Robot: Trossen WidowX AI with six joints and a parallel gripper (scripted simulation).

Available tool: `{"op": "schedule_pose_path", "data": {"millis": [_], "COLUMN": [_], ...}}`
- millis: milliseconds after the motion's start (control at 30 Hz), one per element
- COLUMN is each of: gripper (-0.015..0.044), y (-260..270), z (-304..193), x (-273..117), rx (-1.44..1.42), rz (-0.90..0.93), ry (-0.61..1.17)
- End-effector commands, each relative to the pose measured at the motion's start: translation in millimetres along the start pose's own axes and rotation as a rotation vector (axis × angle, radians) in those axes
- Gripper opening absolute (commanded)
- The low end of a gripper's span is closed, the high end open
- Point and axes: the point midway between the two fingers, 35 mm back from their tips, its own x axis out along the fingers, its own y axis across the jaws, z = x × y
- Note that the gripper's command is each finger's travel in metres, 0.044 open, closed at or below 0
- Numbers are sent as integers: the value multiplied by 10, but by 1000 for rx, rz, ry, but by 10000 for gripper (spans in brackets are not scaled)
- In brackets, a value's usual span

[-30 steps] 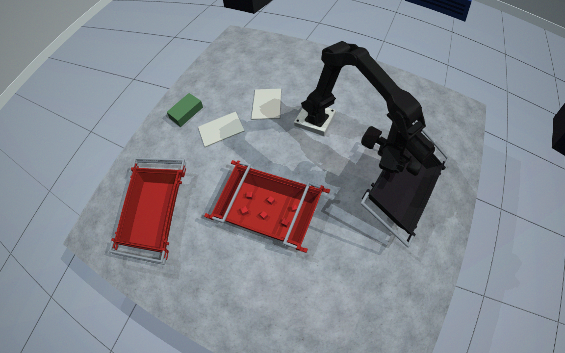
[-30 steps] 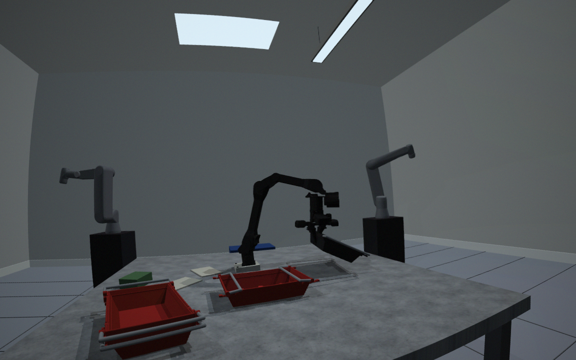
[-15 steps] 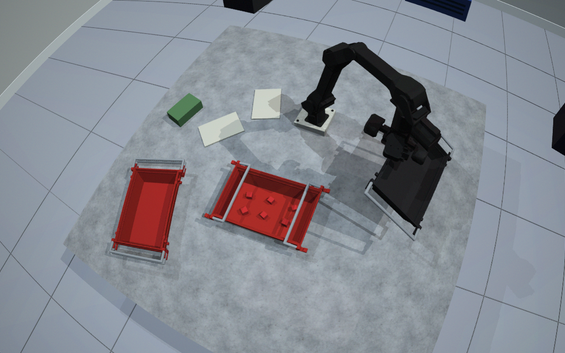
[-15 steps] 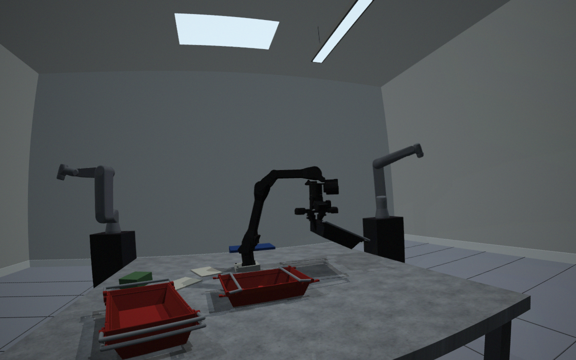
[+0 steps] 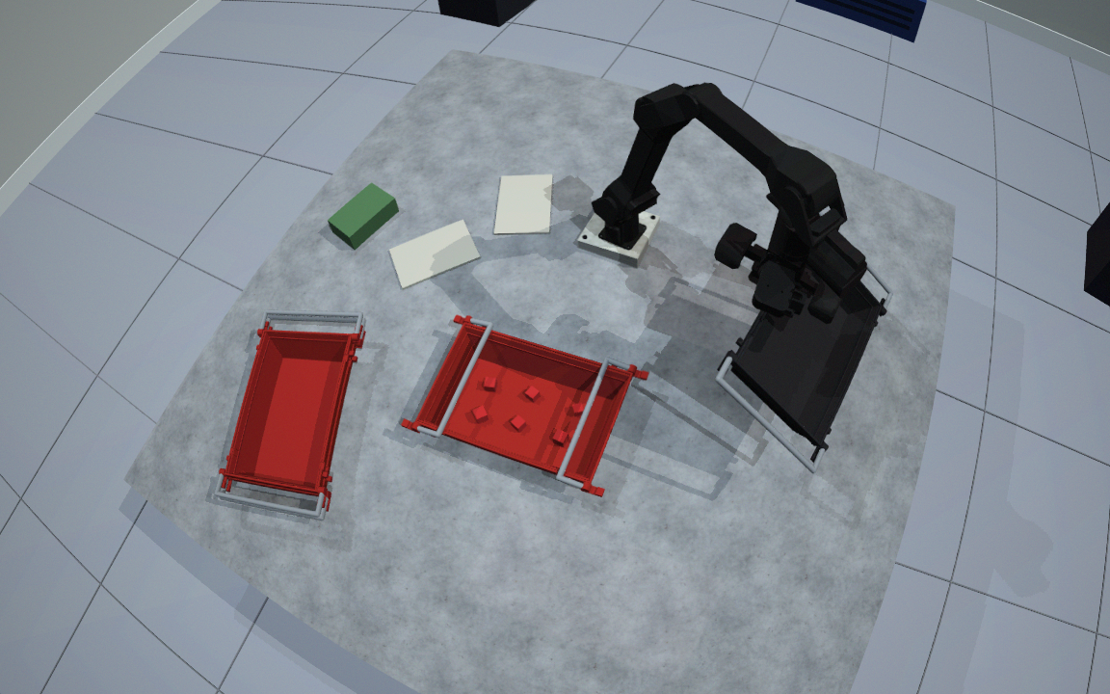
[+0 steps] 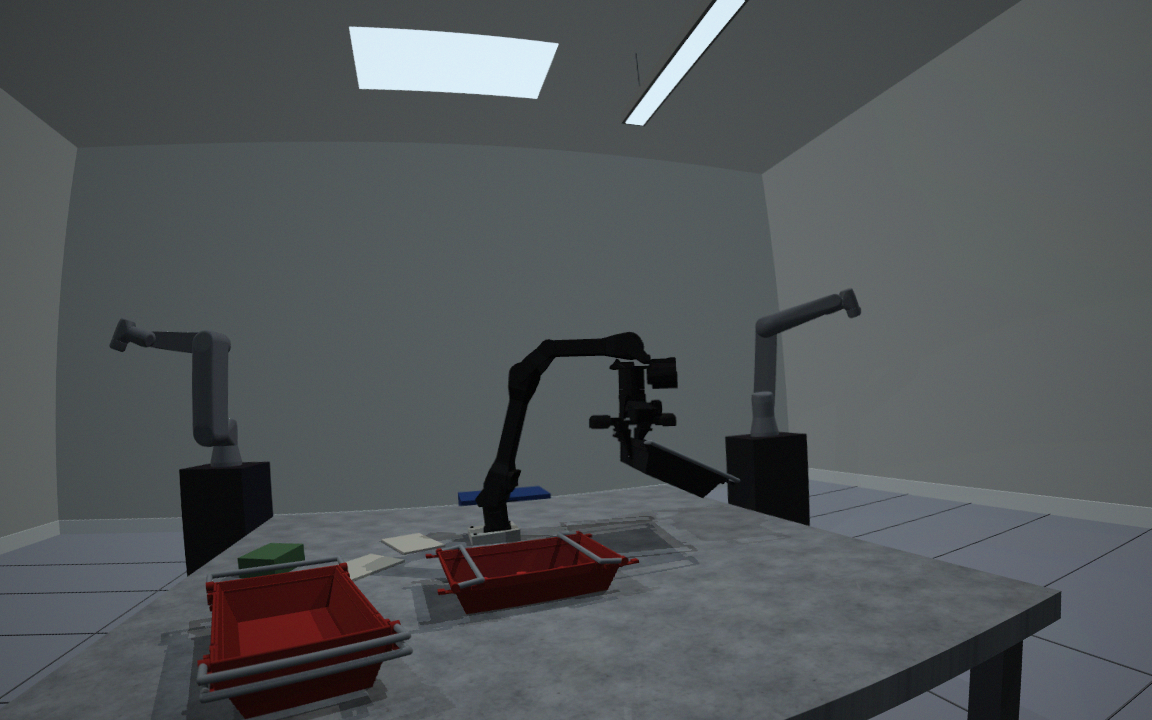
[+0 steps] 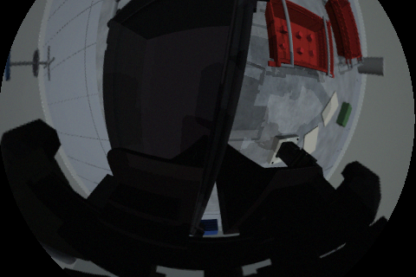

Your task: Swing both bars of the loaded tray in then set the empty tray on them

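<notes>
While an empty red tray (image 5: 284, 413) lies at the left of the bench (image 5: 541, 552), the loaded tray (image 5: 521, 402) at centre holds small blocks (image 5: 530, 392), both its bars (image 5: 584, 417) swung in across its top. At the right, my gripper (image 5: 787, 304) clamps a wall of the black tray (image 5: 805, 369), tilted, off the bench. My fingertips are hidden.

dim overhead light (wrist view fisheye-warped, blurry)

Open table (image 5: 541, 535) beside loaded tray (image 5: 524, 405)
</notes>
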Motion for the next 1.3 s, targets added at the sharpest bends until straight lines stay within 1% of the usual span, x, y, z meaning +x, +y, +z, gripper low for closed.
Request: {"op": "schedule_pose_path", "data": {"millis": [0, 300, 1267], "gripper": [0, 0, 0], "y": [17, 7, -618], "z": [6, 33, 1063], "x": [-58, -59, -87], "rx": [-5, 5, 449], "rz": [22, 22, 28], "ry": [-8, -8, -16]}}
